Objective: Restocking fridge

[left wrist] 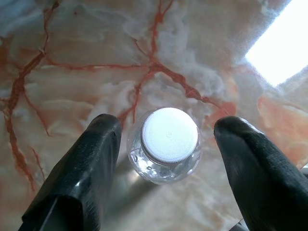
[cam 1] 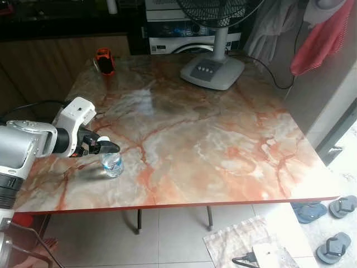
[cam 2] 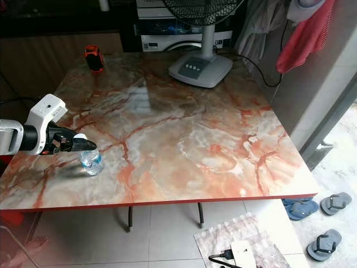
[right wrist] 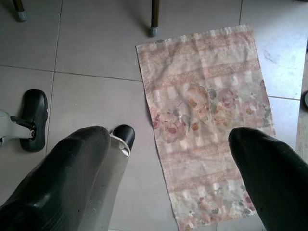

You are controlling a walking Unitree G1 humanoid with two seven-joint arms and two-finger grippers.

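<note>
The left gripper [cam 1: 109, 148] hangs over the near left part of the marble-patterned table [cam 1: 223, 139], directly above a small clear water bottle [cam 1: 112, 164] with a white cap [left wrist: 169, 134]. The bottle stands upright on the tabletop close to the front edge. In the left wrist view the two black fingers [left wrist: 84, 168] stand spread wide, one on each side of the cap, with a visible gap between each finger and the bottle; nothing is held.

Farther back on the left of the table lies an orange-and-black device [cam 1: 104, 60]. At the rear centre, the grey base of a pedestal fan [cam 1: 212, 70] rests on the tabletop.

The right gripper [right wrist: 168, 159] hangs idle, pointing down at the tiled floor [right wrist: 86, 43]; its fingers are spread apart and empty above a floral mat [right wrist: 207, 115]. To the right, beyond the table edge, sandals [cam 1: 329, 223] lie on the floor.
</note>
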